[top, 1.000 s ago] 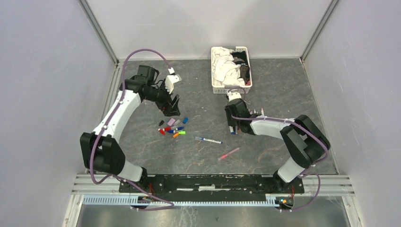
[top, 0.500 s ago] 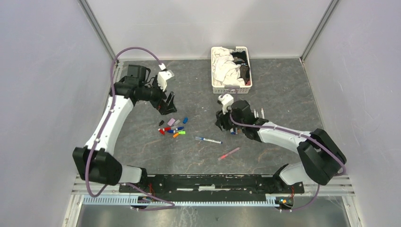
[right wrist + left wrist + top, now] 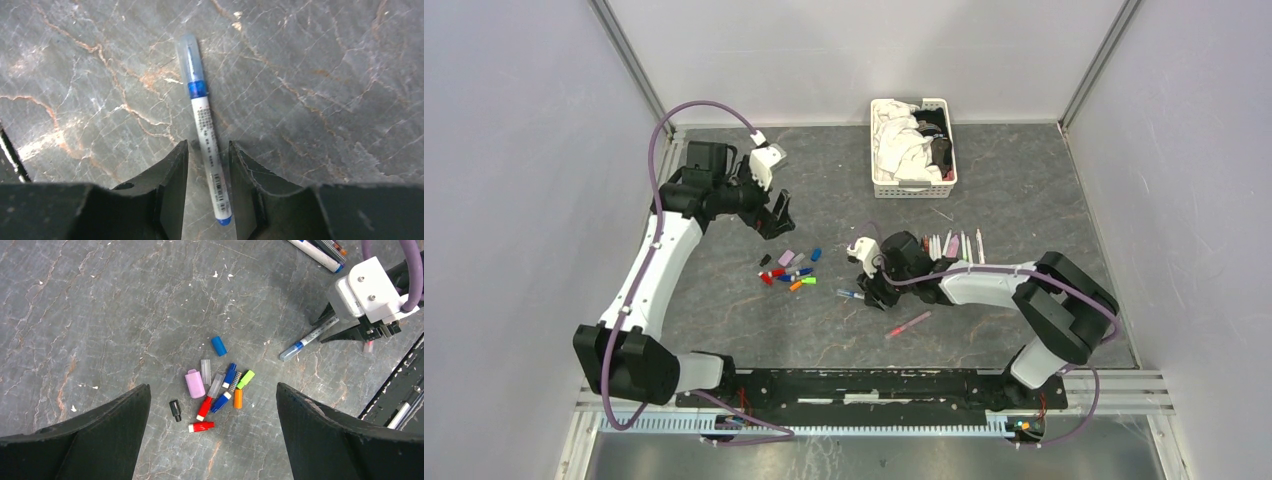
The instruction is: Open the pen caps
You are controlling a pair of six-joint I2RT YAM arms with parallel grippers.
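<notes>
Right fingers [image 3: 170, 195] part-spread astride blue pen [image 3: 205, 130], gap both sides; left fingers [image 3: 100, 435] spread wide; left wrist view, unlike right, shows caps [image 3: 215, 387].

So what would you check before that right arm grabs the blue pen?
1. Aim: right gripper straddles blue pen: ok.
2. Grip: jaws shut on the pen: not ok, gaps on both sides.
3. Pen's cap on and beyond the jaws: ok.
4. Helper: left gripper open: ok.
5. Helper near the pen: not ok, it hangs over the loose caps.
</notes>
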